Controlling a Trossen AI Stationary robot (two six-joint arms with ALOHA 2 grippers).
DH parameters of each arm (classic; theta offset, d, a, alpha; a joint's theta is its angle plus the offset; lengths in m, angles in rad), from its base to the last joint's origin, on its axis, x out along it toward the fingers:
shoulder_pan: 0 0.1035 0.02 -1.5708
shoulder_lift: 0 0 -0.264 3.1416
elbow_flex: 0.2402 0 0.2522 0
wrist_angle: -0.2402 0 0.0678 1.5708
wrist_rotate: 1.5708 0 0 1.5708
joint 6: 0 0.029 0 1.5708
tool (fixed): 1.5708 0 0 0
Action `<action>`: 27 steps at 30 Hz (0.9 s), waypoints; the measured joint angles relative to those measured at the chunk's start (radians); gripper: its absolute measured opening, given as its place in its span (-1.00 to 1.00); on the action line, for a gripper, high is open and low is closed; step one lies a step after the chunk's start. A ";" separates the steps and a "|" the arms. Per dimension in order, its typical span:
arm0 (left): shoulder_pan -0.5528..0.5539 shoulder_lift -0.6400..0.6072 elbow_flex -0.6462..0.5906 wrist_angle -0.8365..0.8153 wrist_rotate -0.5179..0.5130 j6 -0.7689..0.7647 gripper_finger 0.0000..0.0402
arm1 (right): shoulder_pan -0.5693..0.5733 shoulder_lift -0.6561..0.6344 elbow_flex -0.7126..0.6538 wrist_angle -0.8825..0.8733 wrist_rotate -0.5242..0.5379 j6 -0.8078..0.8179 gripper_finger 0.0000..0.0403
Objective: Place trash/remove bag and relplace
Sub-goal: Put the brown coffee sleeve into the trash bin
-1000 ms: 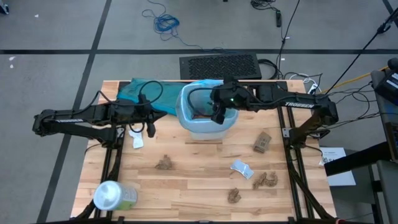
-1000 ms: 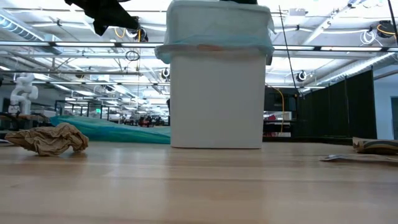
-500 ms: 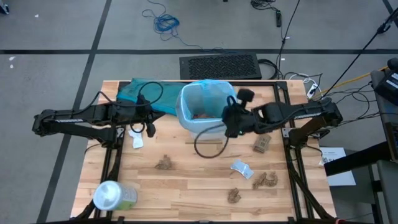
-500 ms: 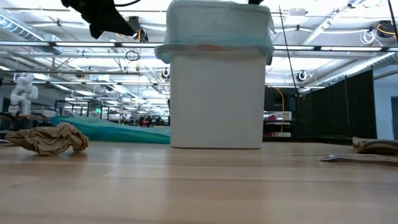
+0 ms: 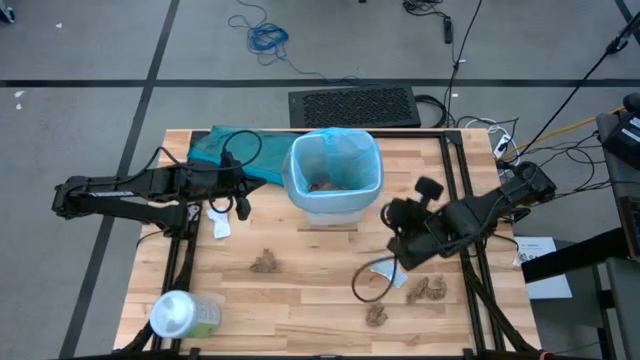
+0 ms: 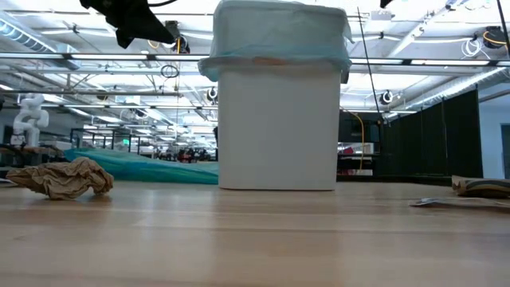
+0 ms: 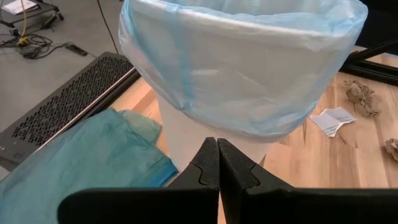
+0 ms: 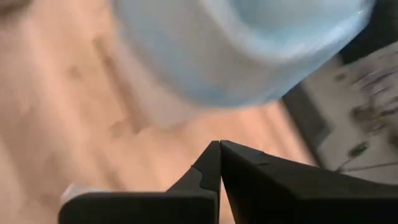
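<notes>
A white bin (image 6: 277,127) stands at the table's far middle, lined with the pale-blue bag (image 5: 352,142), whose edge is folded down over the rim (image 7: 249,68). Some trash (image 5: 324,185) lies inside it. Brown paper wads (image 5: 264,263) (image 5: 377,315) (image 5: 431,290) and white scraps (image 5: 388,270) (image 5: 220,226) lie on the table. My left gripper (image 5: 241,207) hangs shut and empty to the left of the bin (image 7: 217,149). My right gripper (image 5: 392,218) is shut and empty, right of the bin and nearer the front, pointing slantwise down toward it (image 8: 219,152).
A teal-green bag (image 5: 225,150) lies at the far left behind my left arm. A pale-green container with a white lid (image 5: 183,316) sits at the near left corner. A dark cable loop (image 5: 368,282) hangs below my right arm over the white scrap.
My right gripper has swung from above the bin's opening toward the table's right and near edge, sinking a little and turning about. The bin and bag have kept still.
</notes>
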 joint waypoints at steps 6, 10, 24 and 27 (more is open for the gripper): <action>0.000 0.000 0.000 -0.001 0.000 0.000 -1.00 | 0.060 -0.001 -0.156 0.009 -0.101 0.220 -1.00; 0.000 0.000 0.000 -0.001 0.001 0.000 -1.00 | 0.074 -0.001 -0.304 0.074 -0.177 0.303 -0.96; 0.000 0.000 0.000 -0.003 0.005 -0.003 -1.00 | 0.036 0.000 -0.766 0.510 -0.394 0.440 -0.13; 0.000 0.000 0.000 -0.004 0.005 -0.004 -1.00 | 0.029 0.000 -0.826 0.555 -0.396 0.447 0.01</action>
